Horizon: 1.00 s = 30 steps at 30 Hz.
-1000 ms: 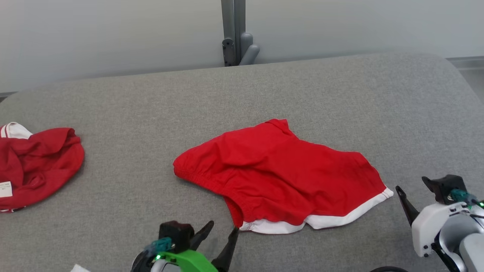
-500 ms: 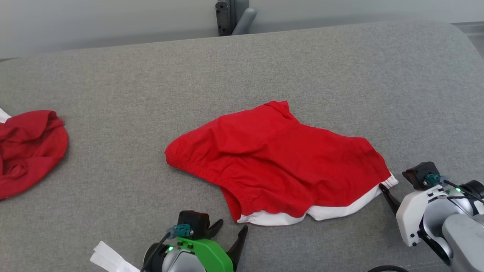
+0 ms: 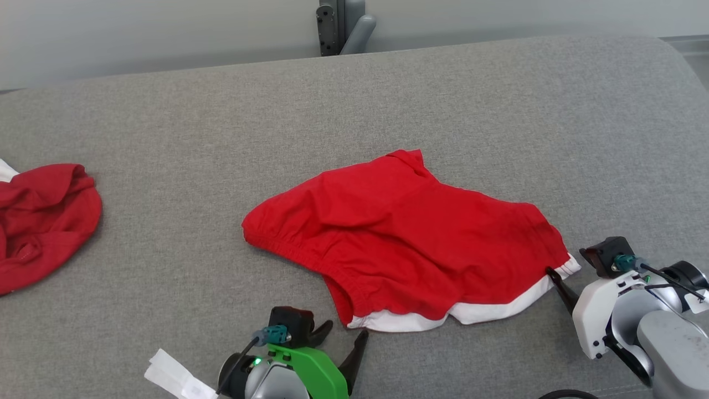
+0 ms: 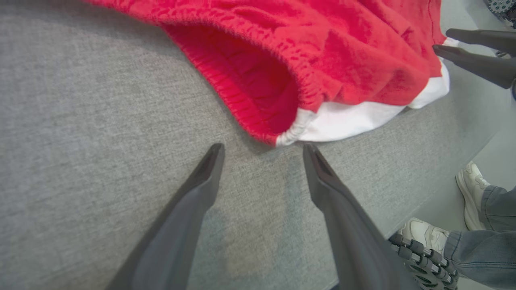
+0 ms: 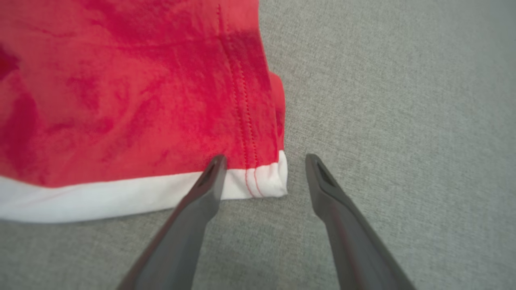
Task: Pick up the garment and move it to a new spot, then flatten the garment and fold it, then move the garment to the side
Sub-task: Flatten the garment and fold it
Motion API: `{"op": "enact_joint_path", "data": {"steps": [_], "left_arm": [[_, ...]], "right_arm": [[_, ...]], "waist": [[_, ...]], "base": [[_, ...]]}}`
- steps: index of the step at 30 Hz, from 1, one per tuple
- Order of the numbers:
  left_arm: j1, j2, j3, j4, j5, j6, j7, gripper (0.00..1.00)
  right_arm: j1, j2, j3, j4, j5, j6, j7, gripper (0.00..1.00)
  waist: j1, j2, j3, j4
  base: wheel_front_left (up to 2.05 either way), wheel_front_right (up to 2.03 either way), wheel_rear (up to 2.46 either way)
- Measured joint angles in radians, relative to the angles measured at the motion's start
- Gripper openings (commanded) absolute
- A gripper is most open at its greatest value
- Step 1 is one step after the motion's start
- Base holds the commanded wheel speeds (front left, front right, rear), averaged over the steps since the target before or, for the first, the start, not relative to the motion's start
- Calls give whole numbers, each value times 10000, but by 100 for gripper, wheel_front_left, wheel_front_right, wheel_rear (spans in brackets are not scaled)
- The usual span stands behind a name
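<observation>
Working across the grey padded table (image 3: 443, 94), we see the red garment (image 3: 410, 238) lying near its middle, rumpled rather than flat, its white hem toward us. Both tools stand with fingers spread and nothing between them: the left gripper (image 4: 263, 147) just short of the elastic waistband corner, the right gripper (image 5: 264, 160) straddling the white hem corner. We judge the main risk to be a shallow pinch: closing on the top layer alone would let the garment sag open and bunch when lifted, and an uneven lift could twist it. A second red garment (image 3: 44, 221) at the left is cut off by the frame. Whether the right finger touches cloth we cannot tell. A white slip (image 3: 177, 377) by the left arm is too small to identify
</observation>
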Motion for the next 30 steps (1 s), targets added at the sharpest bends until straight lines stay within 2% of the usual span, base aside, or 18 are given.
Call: {"op": "enact_joint_path", "data": {"steps": [14,16,17,18,20,21,23,27,28,29,30], "left_arm": [[-145,-12,-328,-201,-255,-48,-44,100],[-185,-12,-345,-130,-270,-48,-82,77],[-216,-10,-362,-67,-293,-48,-119,69],[-259,-12,-372,-10,-291,-25,-176,67],[-343,-13,-384,113,-293,2,-263,55],[-403,-13,-420,203,-293,38,-355,49],[-477,-15,-447,295,-320,58,-418,47],[-568,-17,-500,516,-353,90,-522,42],[-587,-17,-510,545,-370,102,-529,36],[-611,-17,-525,581,-403,102,-537,29],[-640,-17,-543,619,-414,104,-571,18]], "right_arm": [[-279,-23,560,462,357,2,-447,100],[-351,-2,635,523,382,2,-491,100],[-360,8,671,545,399,2,-512,100],[-381,19,706,573,428,2,-535,100],[-429,27,779,621,456,2,-562,100],[-464,31,855,665,516,2,-593,93],[-503,36,932,711,541,2,-598,89],[-552,38,1028,792,617,2,-635,86],[-557,38,1051,807,629,2,-639,83],[-557,36,1076,826,669,2,-683,71],[-558,33,1104,844,696,2,-709,49]], "waist": [[0,0,-54,-189],[0,0,-55,-234],[0,0,-56,-256],[-1,0,-57,-276],[-1,0,-57,-312],[-1,0,-65,-336],[-1,0,-77,-353],[-1,0,-99,-383],[-1,0,-106,-391],[-1,0,-107,-394],[-1,0,-98,-396]], "base": [[0,0,0],[0,0,0],[0,0,0],[0,0,0],[0,0,0],[0,0,0],[0,0,0],[0,0,0],[0,0,0],[0,0,0],[0,0,0]]}}
